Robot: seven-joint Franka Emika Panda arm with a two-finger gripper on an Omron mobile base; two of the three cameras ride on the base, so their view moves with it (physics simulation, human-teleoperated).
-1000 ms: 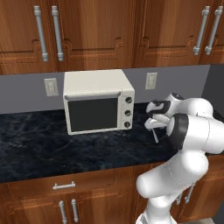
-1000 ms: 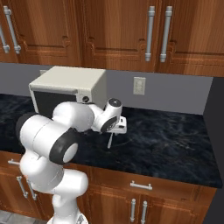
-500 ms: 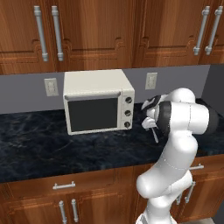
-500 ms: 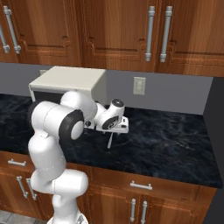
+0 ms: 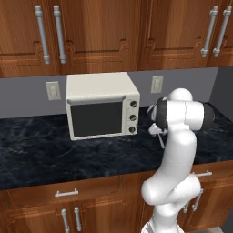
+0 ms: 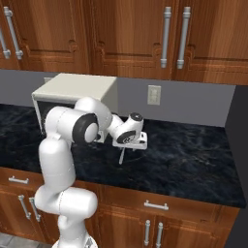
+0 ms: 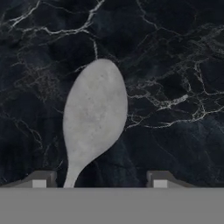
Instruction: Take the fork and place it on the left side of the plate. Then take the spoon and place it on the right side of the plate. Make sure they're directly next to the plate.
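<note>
Spoon [image 7: 94, 120] first: its pale oval bowl hangs out ahead of the gripper [image 7: 99, 180] in the hand view, with the slim neck running back down between the two dark finger tips, close against the one on the left of that view and well clear of the other. The jaws stand fairly wide apart, and I cannot tell whether they actually grip the handle or only flank it. Beneath the spoon's bowl lies the black marble counter [image 7: 175, 65] with its white veining. From the right base view the gripper [image 6: 130, 143] hovers above that counter, a thin spoon [image 6: 121, 156] handle slanting down below it. From the left base view the spoon [image 5: 160, 140] pokes out beneath the hand, and the white microwave [image 5: 101, 109] stands just beside the hand.
</note>
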